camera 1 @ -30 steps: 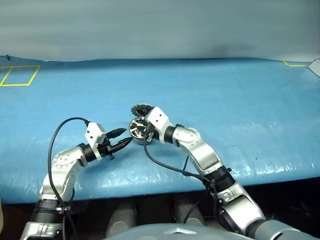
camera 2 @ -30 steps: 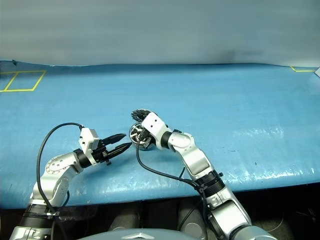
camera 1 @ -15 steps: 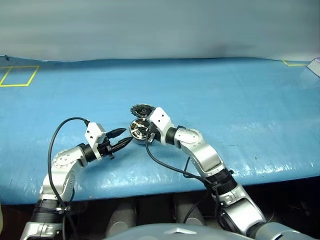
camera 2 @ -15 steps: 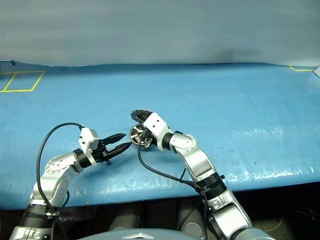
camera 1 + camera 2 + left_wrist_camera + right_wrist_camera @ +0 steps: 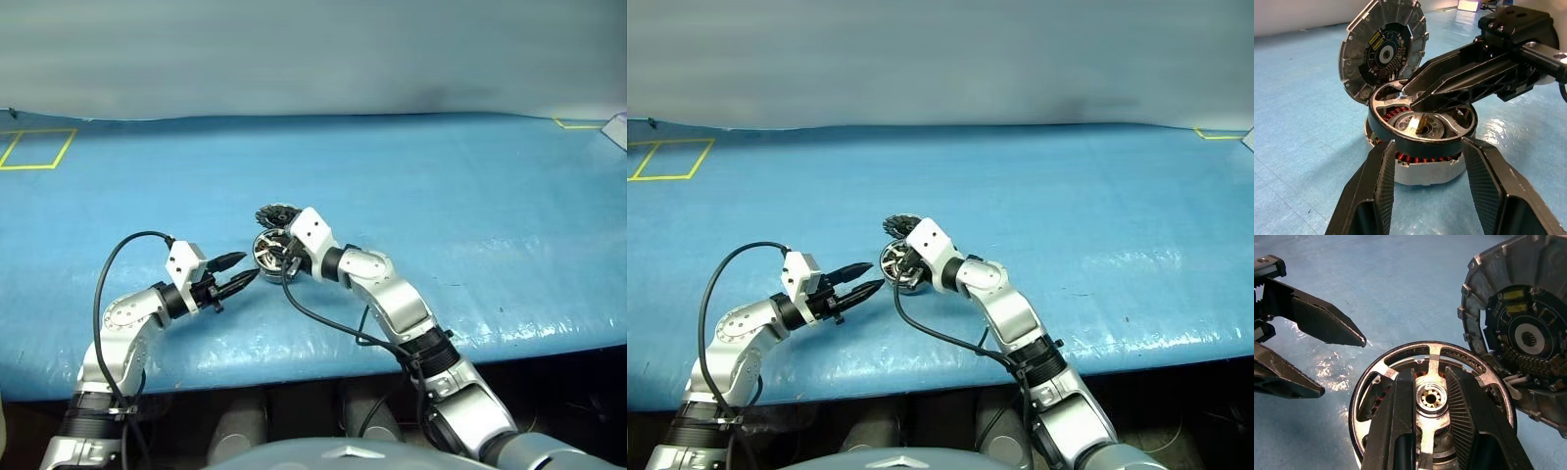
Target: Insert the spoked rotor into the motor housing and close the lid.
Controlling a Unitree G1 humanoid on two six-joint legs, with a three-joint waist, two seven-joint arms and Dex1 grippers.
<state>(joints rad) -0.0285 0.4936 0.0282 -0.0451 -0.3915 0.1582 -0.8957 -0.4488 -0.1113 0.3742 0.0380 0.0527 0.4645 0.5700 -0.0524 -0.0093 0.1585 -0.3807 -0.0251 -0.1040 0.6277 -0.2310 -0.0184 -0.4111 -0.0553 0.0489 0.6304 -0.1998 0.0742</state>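
Observation:
The motor housing (image 5: 1425,169), a silver puck with copper windings, sits on the blue table. The spoked rotor (image 5: 1400,357) rests on top of it, slightly tilted. My right gripper (image 5: 1429,374) comes in over the rotor, part open, its fingers on either side of the rotor's hub. The lid (image 5: 1383,49) leans tilted against the housing's far side, its dark finned face toward the rotor. My left gripper (image 5: 251,264) hovers open just left of the housing, pointing at it, with nothing between its fingers.
The blue table (image 5: 470,196) stretches wide behind and to the right. A yellow tape square (image 5: 39,147) marks the far left corner. The table's front edge (image 5: 294,367) runs close below my arms, and black cables loop from both wrists.

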